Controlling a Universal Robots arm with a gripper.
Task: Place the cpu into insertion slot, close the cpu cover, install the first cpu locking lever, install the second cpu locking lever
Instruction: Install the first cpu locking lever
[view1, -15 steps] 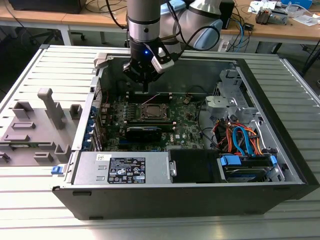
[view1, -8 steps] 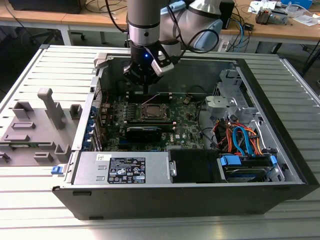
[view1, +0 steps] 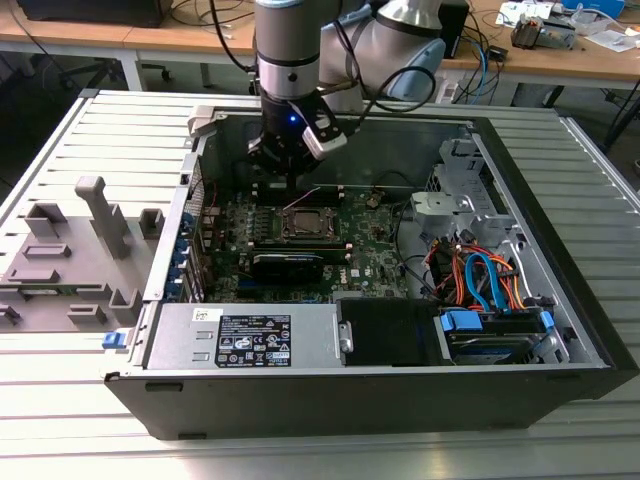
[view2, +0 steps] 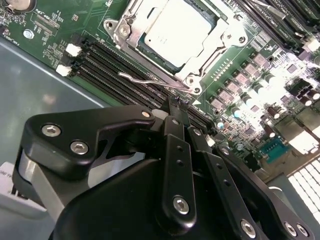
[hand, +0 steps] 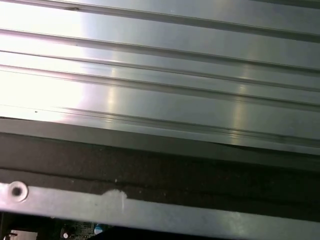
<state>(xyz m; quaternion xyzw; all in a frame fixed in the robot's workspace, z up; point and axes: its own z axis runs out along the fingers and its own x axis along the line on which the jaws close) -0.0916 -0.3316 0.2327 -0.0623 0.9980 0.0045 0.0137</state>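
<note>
I see the open computer case (view1: 560, 300) on the ribbed table (view1: 60, 400), my arm reaching down inside. On the green motherboard (view2: 45, 30), the cpu (view2: 175, 35) sits in the insertion slot (view2: 197, 80), cpu cover (view2: 125, 30) down around it. At twelve o'clock from the slot, my gripper (view2: 179, 107) hovers pinched narrow beside a loose locking lever (view2: 150, 80).

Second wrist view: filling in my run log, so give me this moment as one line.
gripper: shut, empty | nearest: thin silver wire locking lever | silvery-grey square cpu: seated in socket | silver windowed cpu cover: closed
</note>
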